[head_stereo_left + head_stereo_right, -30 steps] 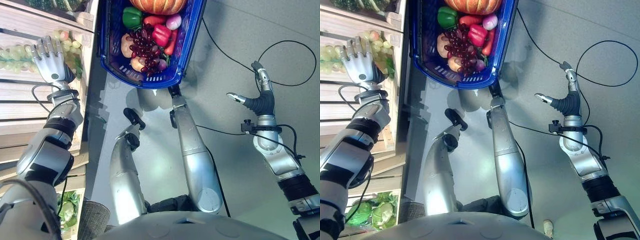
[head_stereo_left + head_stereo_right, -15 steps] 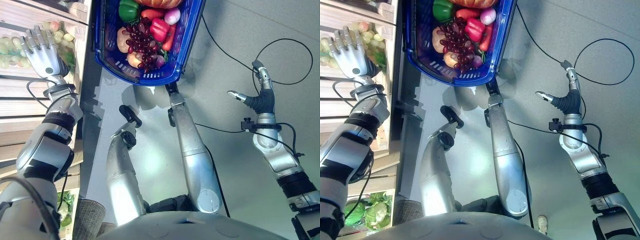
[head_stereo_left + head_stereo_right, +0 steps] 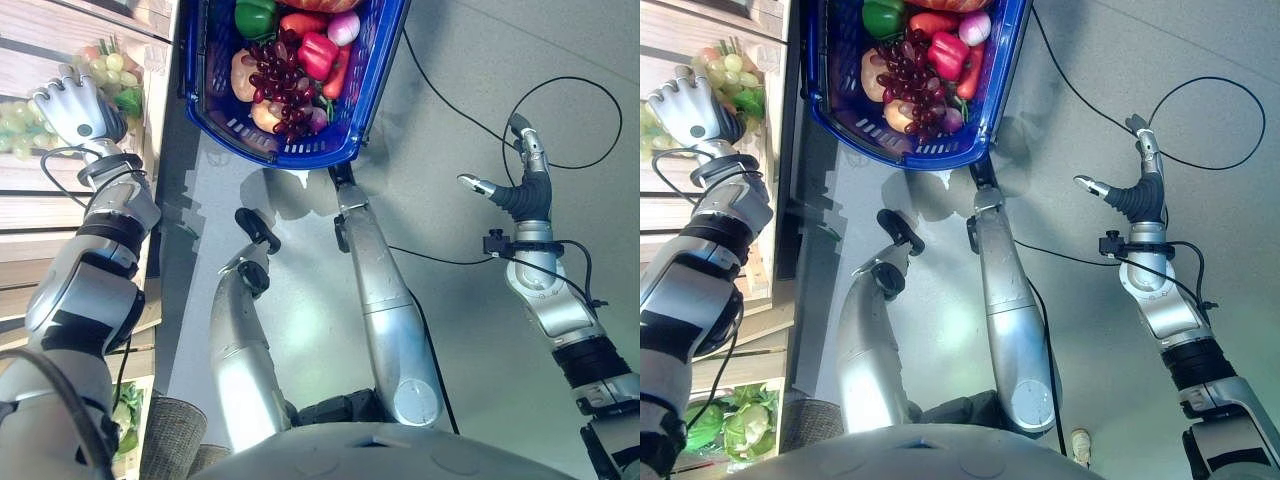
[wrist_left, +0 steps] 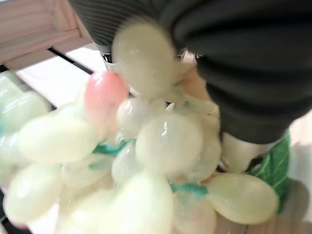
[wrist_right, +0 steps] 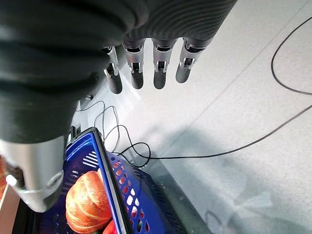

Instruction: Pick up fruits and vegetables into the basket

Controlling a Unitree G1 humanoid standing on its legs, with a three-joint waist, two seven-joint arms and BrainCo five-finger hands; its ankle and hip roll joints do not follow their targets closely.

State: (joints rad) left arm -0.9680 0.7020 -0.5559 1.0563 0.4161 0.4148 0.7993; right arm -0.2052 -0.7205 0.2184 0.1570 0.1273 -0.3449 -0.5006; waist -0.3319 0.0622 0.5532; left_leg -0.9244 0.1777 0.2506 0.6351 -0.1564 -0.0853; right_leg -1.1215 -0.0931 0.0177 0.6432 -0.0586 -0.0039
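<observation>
1. Blue plastic mesh basket (image 3: pixel 362 120): qty 1.
2. Orange ribbed pumpkin (image 5: pixel 87 202): qty 1, in basket.
3. Dark red grape bunch (image 3: pixel 288 90): qty 1.
4. Bell peppers: 1 green (image 3: pixel 255 17), 1 red (image 3: pixel 319 54).
5. Pale green grape bunch (image 4: pixel 146 161): 1 at left hand (image 3: pixel 68 106); more on wooden shelf (image 3: pixel 40 215), count n/a.

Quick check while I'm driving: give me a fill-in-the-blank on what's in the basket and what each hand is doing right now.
1. The basket on the floor is ____ in colour.
2. The left hand is down on a bunch of pale green ____ on the wooden shelf.
3. The dark red grapes lie ____ the basket.
4. The right hand, out over the floor, holds ____.

Missing words: blue; grapes; inside; nothing
</observation>
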